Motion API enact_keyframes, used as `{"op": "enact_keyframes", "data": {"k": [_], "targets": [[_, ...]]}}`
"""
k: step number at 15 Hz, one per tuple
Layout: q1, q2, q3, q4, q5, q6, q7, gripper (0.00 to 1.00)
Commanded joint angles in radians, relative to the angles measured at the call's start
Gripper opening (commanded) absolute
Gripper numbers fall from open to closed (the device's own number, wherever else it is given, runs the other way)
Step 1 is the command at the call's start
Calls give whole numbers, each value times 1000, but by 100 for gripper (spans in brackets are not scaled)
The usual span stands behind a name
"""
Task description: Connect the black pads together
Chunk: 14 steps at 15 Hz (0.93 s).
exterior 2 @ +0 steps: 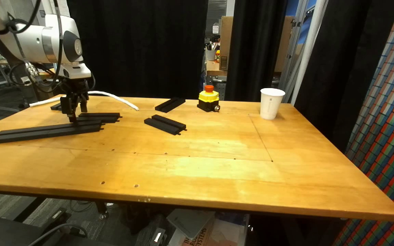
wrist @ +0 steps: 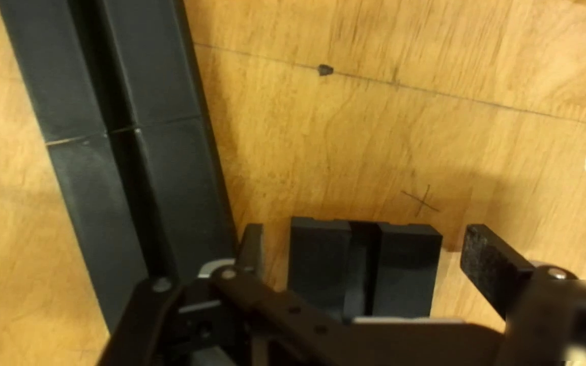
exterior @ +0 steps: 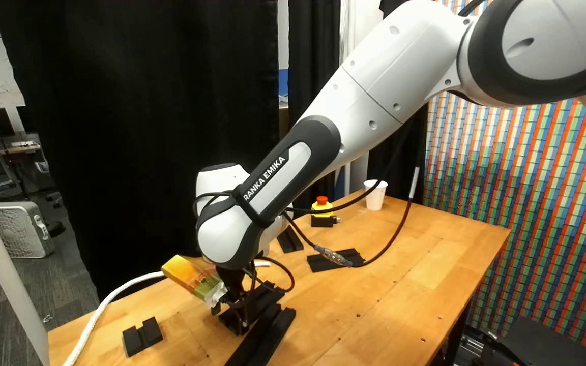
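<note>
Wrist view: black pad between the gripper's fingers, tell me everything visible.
The black pad is rectangular, matte and plastic-looking, with a groove between two raised strips and shallow notches at its visible end. It lies flat on the wooden table; the open gripper frames it with visible gaps either side and hides its other end. Joined pads lie beside it, apart.

The black pads point(exterior 2: 163, 125) look like smooth, matt plastic. The table point(exterior 2: 217, 177) is grained wood with a soft gloss, and the curtain point(exterior: 135, 127) is matt cloth. The white cup point(exterior 2: 271, 105) looks like paper, while shiny metal fasteners point(wrist: 557, 273) show on the hand point(wrist: 364, 239).
</note>
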Motion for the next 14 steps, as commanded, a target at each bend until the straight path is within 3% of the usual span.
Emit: {"op": "enact_keyframes", "data": {"k": [1,3,4,5,9,14], "targets": [[-6,-9,0,-9,23,2,-11,100],[-6,-8,-3,-12,19,6,-11,100],[-4,-8,-8,-14,10,7,-11,75],[-2,-7,-11,-15,3,7,-15,74],[-3,-8,-14,-10,3,7,-19,45],[-13,-2,-26,11,-26,-8,-89,45]]}}
